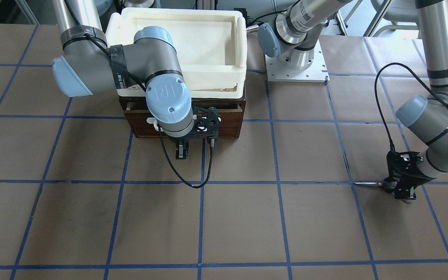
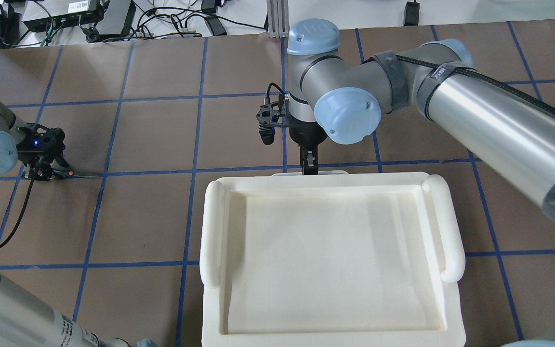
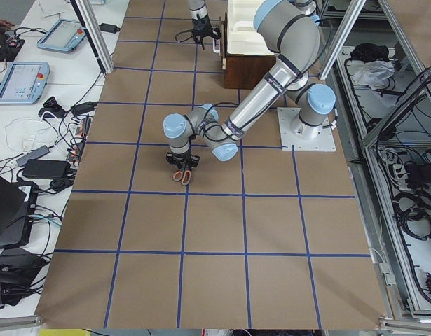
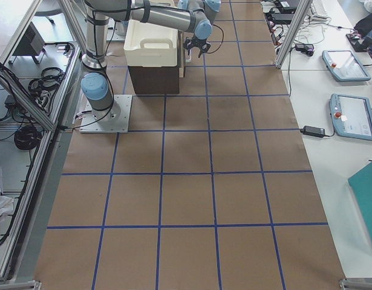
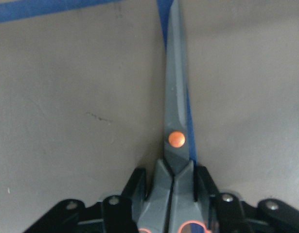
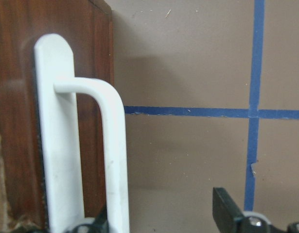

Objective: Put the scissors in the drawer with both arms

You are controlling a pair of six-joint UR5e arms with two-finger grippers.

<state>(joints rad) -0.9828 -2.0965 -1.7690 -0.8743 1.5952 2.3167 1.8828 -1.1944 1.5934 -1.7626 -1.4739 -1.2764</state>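
The scissors (image 1: 368, 183) lie flat on the brown table, blades closed along a blue tape line, orange pivot dot up (image 5: 176, 139). My left gripper (image 1: 405, 191) is down on the table and closing on the grey handle end; its fingers (image 5: 137, 187) are on both sides just behind the pivot. The dark brown drawer (image 1: 228, 120) is slightly open under the cream tray. My right gripper (image 1: 182, 152) is open at the drawer front, jaws either side of the white bar handle (image 6: 113, 145), the bar close to one finger (image 6: 227, 206). It also shows in the overhead view (image 2: 309, 166).
A cream-white plastic tray (image 2: 210, 226) sits on top of the drawer cabinet (image 4: 152, 78). The left arm's base plate (image 1: 296, 64) stands beside it. A black cable (image 1: 193, 182) loops below the right wrist. Tablets lie on side tables (image 4: 355, 115) beyond the table edge.
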